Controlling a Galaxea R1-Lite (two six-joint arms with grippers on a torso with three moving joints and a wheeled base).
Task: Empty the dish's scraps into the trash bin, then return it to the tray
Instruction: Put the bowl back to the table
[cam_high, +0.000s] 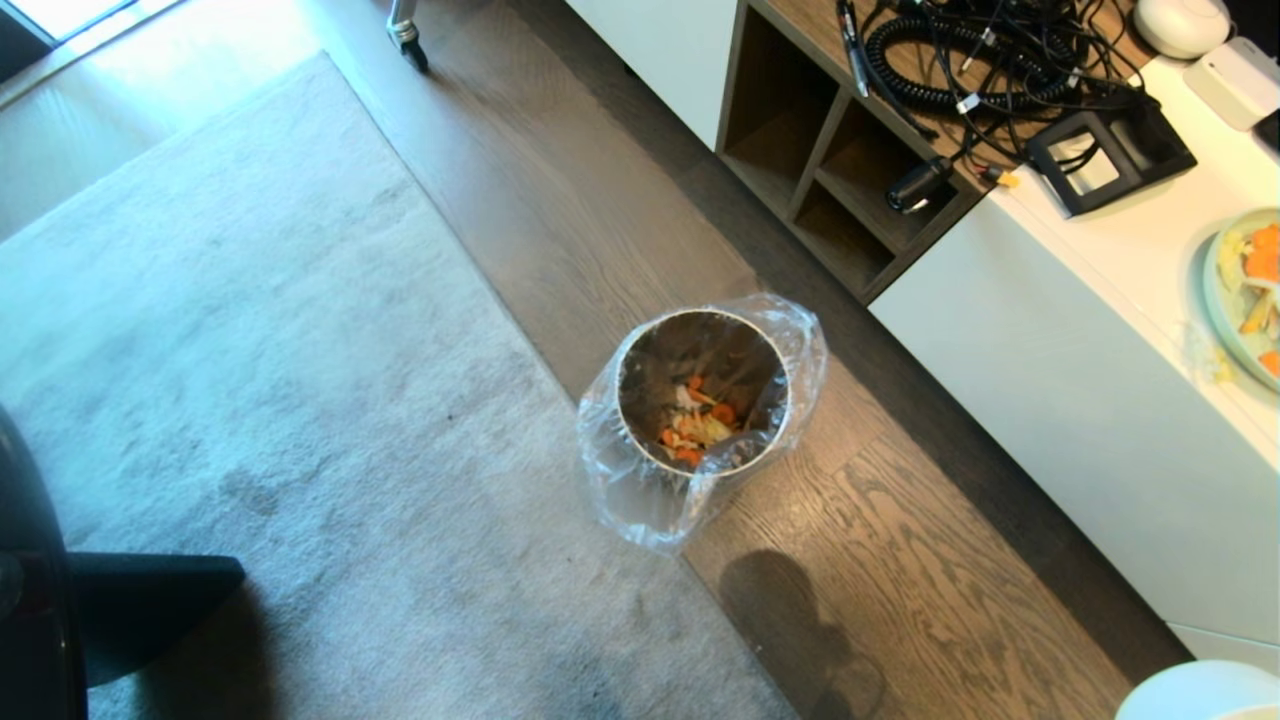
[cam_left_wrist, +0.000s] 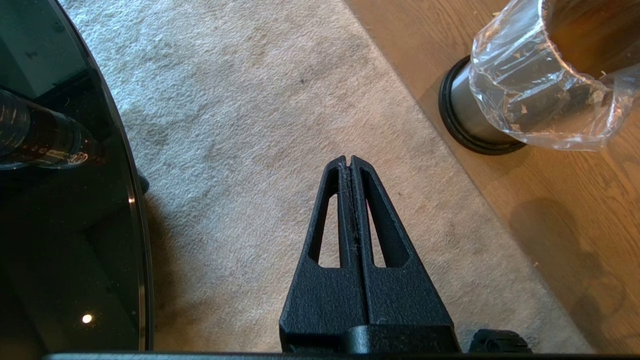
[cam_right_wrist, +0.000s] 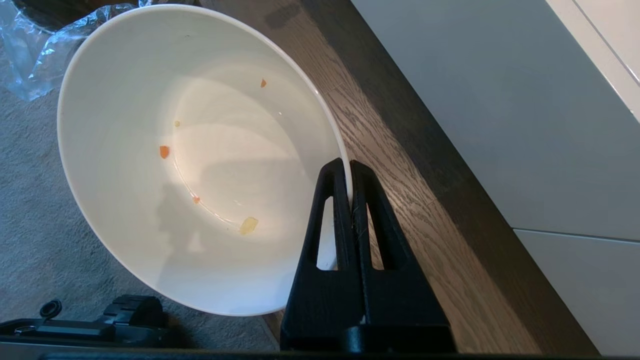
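The right gripper (cam_right_wrist: 351, 172) pinches the rim of the dish (cam_right_wrist: 200, 160), tipped on edge and nearly emptied, likely so the last specks slide off; its scraps (cam_high: 697, 420) lie in the trash bin (cam_high: 702, 395). The left gripper (cam_left_wrist: 351, 162) hangs pressed together over the grey rug (cam_high: 250, 350). Bin on wood floor (cam_high: 900, 560) beside a white cabinet (cam_high: 1080, 400); the tray is out of view.

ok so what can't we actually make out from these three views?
- Tray: in no view, so the return spot is unseen.
- White bowl: in the head view only a sliver shows at the bottom edge; the right claw pinching its rim is out of frame there.
- Trash bin: right wrist view shows only liner and a bit of the dark opening, behind the bowl.
- Pale-green plate: cut by the head view's right edge.
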